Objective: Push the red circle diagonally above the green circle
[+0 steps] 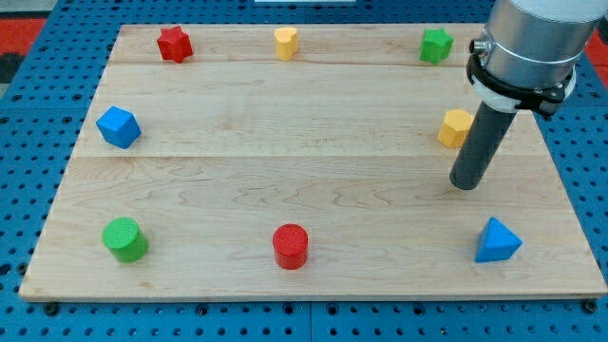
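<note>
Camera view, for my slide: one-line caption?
My tip rests beside the yellow block, far from the red circle and green circle.

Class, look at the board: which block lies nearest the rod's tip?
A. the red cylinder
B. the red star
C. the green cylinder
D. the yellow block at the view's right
D: my tip rests just below and right of the yellow block, while the red cylinder, green cylinder and red star lie far off toward the view's left.
</note>
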Controlling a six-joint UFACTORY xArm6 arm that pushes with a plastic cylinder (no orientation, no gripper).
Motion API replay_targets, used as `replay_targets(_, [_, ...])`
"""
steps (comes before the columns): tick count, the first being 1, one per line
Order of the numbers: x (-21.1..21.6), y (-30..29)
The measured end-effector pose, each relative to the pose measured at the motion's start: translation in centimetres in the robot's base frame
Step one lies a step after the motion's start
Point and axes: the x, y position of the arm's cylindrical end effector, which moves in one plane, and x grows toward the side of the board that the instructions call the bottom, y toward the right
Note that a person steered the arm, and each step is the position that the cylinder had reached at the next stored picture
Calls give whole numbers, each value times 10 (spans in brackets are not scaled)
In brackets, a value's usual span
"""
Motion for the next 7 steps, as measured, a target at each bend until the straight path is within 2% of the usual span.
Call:
replay_targets(2, [0, 14])
replay_targets(6, [-19, 4])
replay_targets(7, [12, 21])
